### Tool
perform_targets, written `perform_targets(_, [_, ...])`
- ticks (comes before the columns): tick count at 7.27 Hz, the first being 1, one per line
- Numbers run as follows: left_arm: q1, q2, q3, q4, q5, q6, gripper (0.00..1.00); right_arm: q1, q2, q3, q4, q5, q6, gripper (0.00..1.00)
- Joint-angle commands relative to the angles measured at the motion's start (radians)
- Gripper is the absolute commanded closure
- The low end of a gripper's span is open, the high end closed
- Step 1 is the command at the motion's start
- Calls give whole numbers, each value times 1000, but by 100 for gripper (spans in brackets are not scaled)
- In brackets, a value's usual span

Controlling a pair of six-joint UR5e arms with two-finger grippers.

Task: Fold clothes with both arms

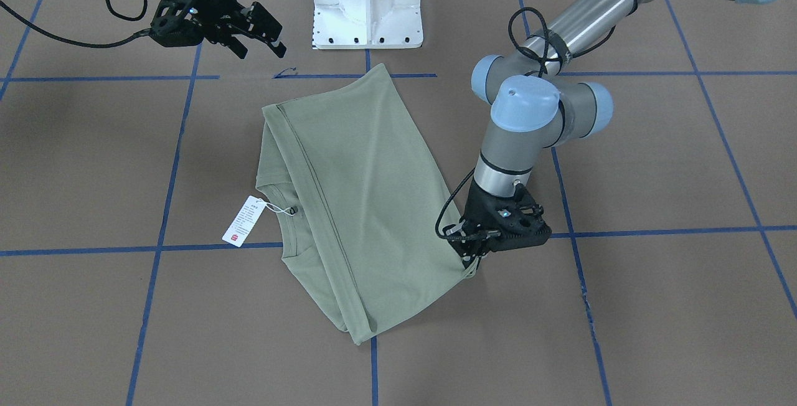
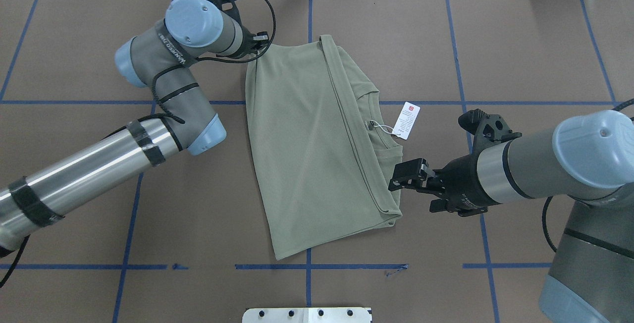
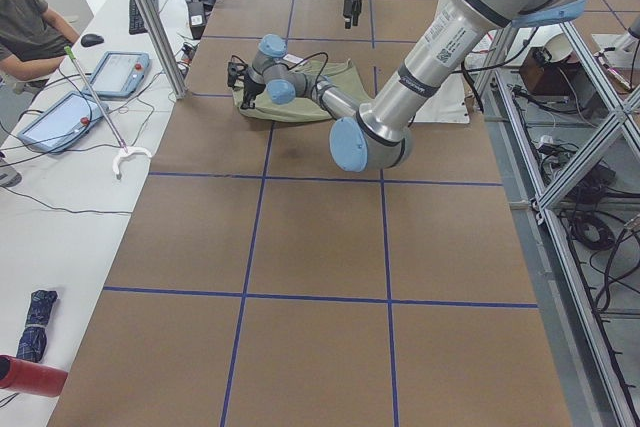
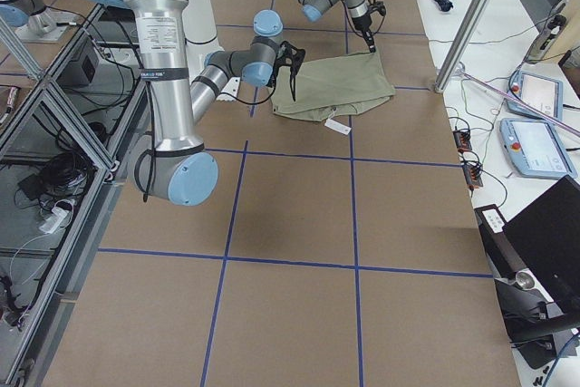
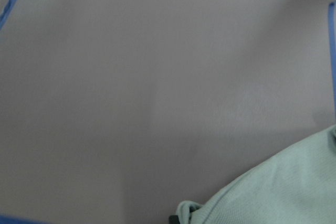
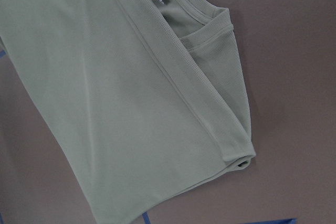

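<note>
Shirt point(image 2: 307, 139) lay folded on the desk point(image 2: 520, 40), long axis running near-to-far from robot | left pincer point(image 1: 471, 261) pinched its far left corner | right pincer point(image 2: 401, 178) hovered spread, empty, just beside near right edge, shirt to its left | judged: right arm nearer free near corner

A brown desk point(image 1: 685, 163) lay beneath the left end effector point(image 1: 471, 261) and the right end effector point(image 1: 261, 52), marked into large squares by blue tape lines point(image 1: 654, 230). Beyond the left end effector, a white side table point(image 3: 60, 227) ran along the desk's edge with two tablets point(image 3: 122, 73) on it, and a metal post point(image 3: 150, 17) rose where the two met. Back behind the right end effector, an aluminium frame point(image 4: 54, 106) bordered the desk above a grey floor point(image 4: 27, 251) with black cables point(image 4: 59, 169) on it. The light was bright and even.
</note>
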Motion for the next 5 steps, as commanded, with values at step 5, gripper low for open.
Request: perform_targets(5, [1, -175, 377, -286, 149, 48, 77, 2, 1, -6, -2, -2, 0, 0])
